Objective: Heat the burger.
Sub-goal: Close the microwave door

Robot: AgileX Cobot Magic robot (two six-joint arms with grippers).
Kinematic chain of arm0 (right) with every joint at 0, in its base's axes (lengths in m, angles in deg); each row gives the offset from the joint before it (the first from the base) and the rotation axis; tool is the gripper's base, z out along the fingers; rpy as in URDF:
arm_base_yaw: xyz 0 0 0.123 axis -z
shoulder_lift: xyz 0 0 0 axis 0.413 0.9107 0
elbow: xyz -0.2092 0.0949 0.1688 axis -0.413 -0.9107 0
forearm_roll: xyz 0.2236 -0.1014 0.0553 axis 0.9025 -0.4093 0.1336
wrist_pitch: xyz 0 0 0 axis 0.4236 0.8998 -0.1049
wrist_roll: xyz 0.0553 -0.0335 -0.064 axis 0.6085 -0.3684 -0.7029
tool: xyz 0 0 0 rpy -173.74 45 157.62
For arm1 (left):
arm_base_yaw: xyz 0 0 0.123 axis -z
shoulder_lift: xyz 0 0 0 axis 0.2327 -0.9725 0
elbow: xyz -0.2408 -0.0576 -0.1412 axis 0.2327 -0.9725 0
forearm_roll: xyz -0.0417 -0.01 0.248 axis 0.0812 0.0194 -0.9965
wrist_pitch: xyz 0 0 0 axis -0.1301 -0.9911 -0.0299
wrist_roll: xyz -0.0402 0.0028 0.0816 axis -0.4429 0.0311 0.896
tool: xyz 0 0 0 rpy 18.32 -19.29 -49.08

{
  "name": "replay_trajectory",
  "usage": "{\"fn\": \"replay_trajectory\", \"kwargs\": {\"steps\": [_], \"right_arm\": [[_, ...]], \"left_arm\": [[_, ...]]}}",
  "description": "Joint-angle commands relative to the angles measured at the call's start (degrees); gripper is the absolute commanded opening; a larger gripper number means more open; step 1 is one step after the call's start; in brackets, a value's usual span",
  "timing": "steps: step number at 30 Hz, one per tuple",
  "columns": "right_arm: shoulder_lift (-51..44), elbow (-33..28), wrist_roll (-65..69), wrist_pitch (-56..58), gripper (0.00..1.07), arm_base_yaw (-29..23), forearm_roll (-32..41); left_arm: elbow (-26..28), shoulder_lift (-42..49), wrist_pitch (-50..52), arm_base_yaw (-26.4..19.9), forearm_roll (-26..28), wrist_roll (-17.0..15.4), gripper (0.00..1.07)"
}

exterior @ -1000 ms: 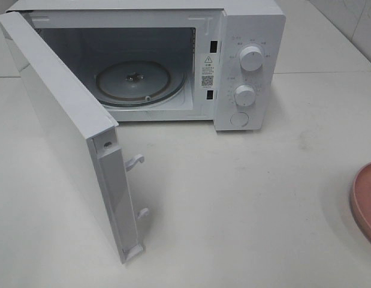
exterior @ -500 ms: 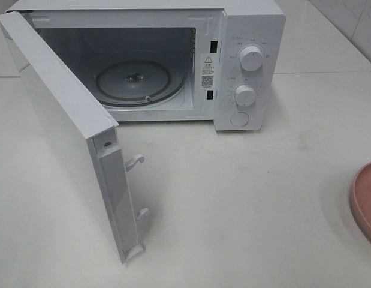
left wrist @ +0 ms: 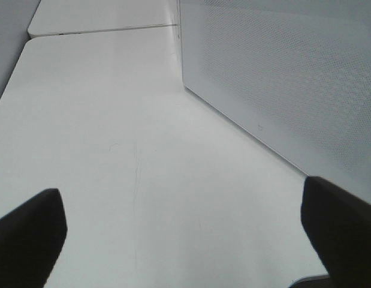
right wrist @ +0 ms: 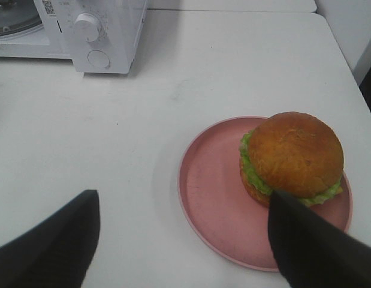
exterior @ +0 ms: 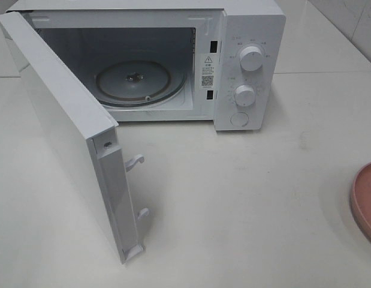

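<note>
Two grippers: both with jaws spread wide and nothing between them
Left gripper (left wrist: 185,231): hangs over bare table beside the microwave's swung-out door; dark fingers (left wrist: 26,231) well apart
Right gripper (right wrist: 182,240): hangs above the plate; one finger (right wrist: 317,246) overlaps the burger's near side in the wrist view, contact cannot be told
Burger (right wrist: 291,159): on the pink plate, off-centre toward one rim, golden-brown bun upright, green lettuce showing below it
Plate (right wrist: 212,192): at the table's right edge, well apart from the microwave
Microwave (exterior: 248,36): white, at the table's back edge, door (exterior: 65,132) open to the left
Turntable (exterior: 134,81): round glass, bare, inside the cavity
Table (exterior: 245,204): white
</note>
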Motion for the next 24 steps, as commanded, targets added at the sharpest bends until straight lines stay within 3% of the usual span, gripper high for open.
{"fn": "replay_trajectory", "kwargs": {"steps": [1,24], "right_arm": [[-1.5,-0.1,-0.2,-0.1,0.75,0.3,0.2],[-1.5,-0.1,-0.2,-0.1,0.75,0.3,0.2]], "left_arm": [[-0.1,1.0,0.7,0.0,0.0,-0.3,1.00],[-0.1,1.0,0.7,0.0,0.6,-0.3,1.00]]}}
